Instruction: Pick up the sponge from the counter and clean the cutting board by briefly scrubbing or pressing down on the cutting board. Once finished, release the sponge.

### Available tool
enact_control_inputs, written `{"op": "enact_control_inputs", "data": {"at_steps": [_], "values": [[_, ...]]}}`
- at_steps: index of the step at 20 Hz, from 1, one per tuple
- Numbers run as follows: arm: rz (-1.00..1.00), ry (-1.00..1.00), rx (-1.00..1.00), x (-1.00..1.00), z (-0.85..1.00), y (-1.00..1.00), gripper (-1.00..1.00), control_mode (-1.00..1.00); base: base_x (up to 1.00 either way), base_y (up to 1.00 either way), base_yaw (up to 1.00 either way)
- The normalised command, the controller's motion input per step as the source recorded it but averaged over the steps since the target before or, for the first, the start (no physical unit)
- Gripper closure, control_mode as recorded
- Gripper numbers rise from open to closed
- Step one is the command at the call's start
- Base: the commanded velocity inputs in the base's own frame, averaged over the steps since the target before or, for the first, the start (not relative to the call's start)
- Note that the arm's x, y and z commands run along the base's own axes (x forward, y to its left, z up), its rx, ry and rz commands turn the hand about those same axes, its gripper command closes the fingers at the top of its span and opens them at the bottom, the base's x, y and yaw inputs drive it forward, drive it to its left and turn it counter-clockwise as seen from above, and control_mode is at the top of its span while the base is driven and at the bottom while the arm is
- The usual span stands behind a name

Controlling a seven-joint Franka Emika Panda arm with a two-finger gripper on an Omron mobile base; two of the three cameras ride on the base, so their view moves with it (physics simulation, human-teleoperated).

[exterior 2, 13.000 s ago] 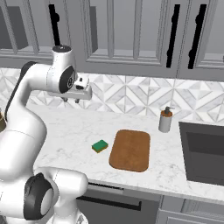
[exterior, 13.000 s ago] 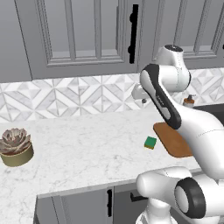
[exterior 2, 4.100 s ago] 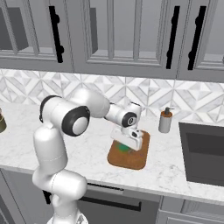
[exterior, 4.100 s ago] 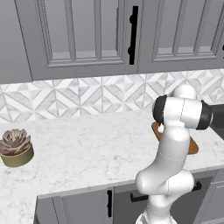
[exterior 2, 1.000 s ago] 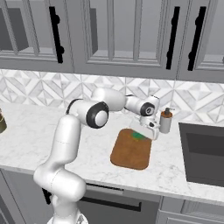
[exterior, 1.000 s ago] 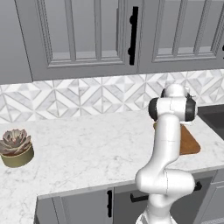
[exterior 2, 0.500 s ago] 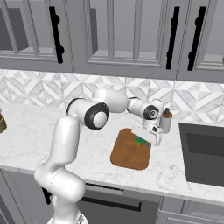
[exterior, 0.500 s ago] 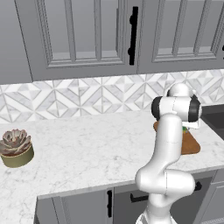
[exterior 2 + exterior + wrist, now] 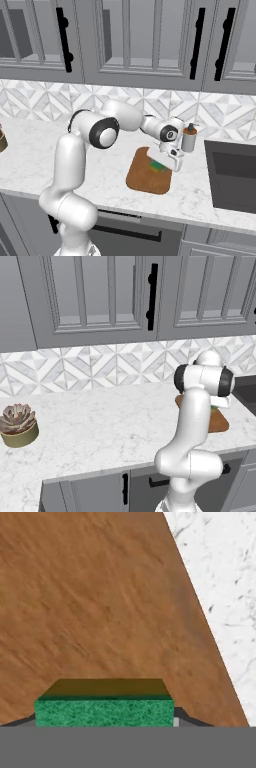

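Right base view, centre frame: pincer (image 9: 162,165) low over the cutting board (image 9: 145,177), angled down at the board's upper right part. A strip of green, the sponge (image 9: 158,165), shows right under the white hand, against the brown wood. Board lies on the white marble bench (image 9: 30,160), right of centre, its long side running away from the camera.

Hand view: sponge (image 9: 105,711) sits bottom centre, green face toward the lens, a darker yellowish-brown face above it in the frame. Pincer (image 9: 105,722) is closed on the sponge, one dark tip just peeking out at each lower corner of the block. Wood grain of the board (image 9: 95,607) covers most of the frame behind it; one straight board edge cuts diagonally from top centre to lower right, with marble bench (image 9: 225,587) beyond it in the upper right. Whether the sponge presses on the wood or floats just above it cannot be told.

Left base view: arm stands right of centre and hides most of the board (image 9: 219,423); a brown corner sticks out at the arm's right, on the bench (image 9: 100,421).

Other items: soap dispenser (image 9: 189,138) just beyond the board's upper right corner, near the backsplash; dark sink (image 9: 232,175) at right edge; potted succulent (image 9: 18,425) at far left of the left base view, well apart from the board.
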Motion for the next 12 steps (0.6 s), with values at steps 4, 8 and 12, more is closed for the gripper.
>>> {"op": "enact_control_inputs", "data": {"at_steps": [4, 8, 12], "values": [[0.00, -0.02, 0.00, 0.03, 0.00, 0.95, 1.00, -1.00, 0.00, 0.00, 0.00], [0.00, 0.00, -0.02, 0.04, -0.10, 0.88, 1.00, -1.00, 0.00, 0.00, 0.00], [0.02, 0.03, -0.09, -0.51, -0.52, 0.20, 1.00, -1.00, 0.00, 0.00, 0.00]]}}
